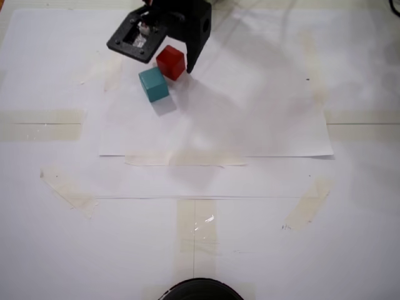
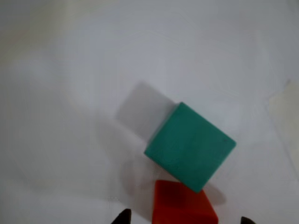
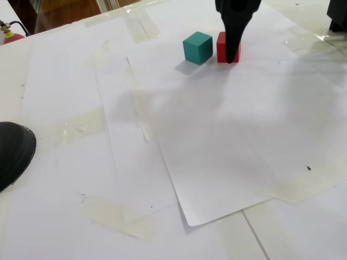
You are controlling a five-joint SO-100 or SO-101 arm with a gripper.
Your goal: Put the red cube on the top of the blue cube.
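Note:
The red cube (image 1: pixel 170 62) rests on the white paper, corner to corner with the blue cube (image 1: pixel 154 84), which shows as teal. My black gripper (image 1: pixel 169 63) comes down from the top edge and straddles the red cube. In the wrist view the teal blue cube (image 2: pixel 189 147) fills the middle and the red cube (image 2: pixel 184 203) lies at the bottom edge. It sits between my gripper's (image 2: pixel 183 219) two dark fingertips, with a gap on each side, so the gripper is open. From the side, one finger (image 3: pixel 234 32) hangs in front of the red cube (image 3: pixel 221 47), right of the blue cube (image 3: pixel 197 47).
Overlapping white paper sheets (image 1: pixel 212 125) are held down by yellowish tape strips (image 1: pixel 40 124). A black round object (image 1: pixel 200 290) sits at the near table edge and also shows as the black round object (image 3: pixel 11 151). A dark shape (image 3: pixel 339 16) stands at the far right.

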